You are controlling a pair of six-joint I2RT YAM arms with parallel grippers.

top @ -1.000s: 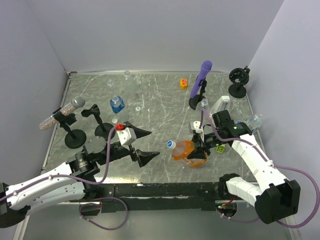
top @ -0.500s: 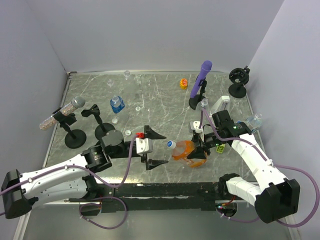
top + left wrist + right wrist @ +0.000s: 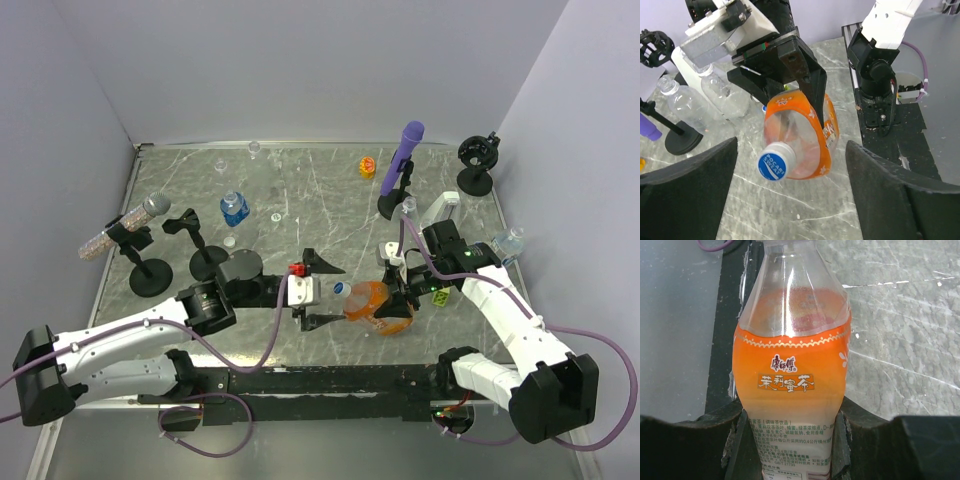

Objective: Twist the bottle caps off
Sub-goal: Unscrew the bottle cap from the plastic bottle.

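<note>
Blue cap point(image 3: 774, 161) now sits inside the spread left tool point(image 3: 790, 145)

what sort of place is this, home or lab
Probably a robot lab test cell: bare walls box in the table, a left arm and right arm are bolted at its edge, with props like an orange bottle and purple mic.

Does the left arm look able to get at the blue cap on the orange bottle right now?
Probably yes. The left gripper is open with the blue cap at the gap between its fingers, nothing in the way; the right gripper holds the orange bottle.
</note>
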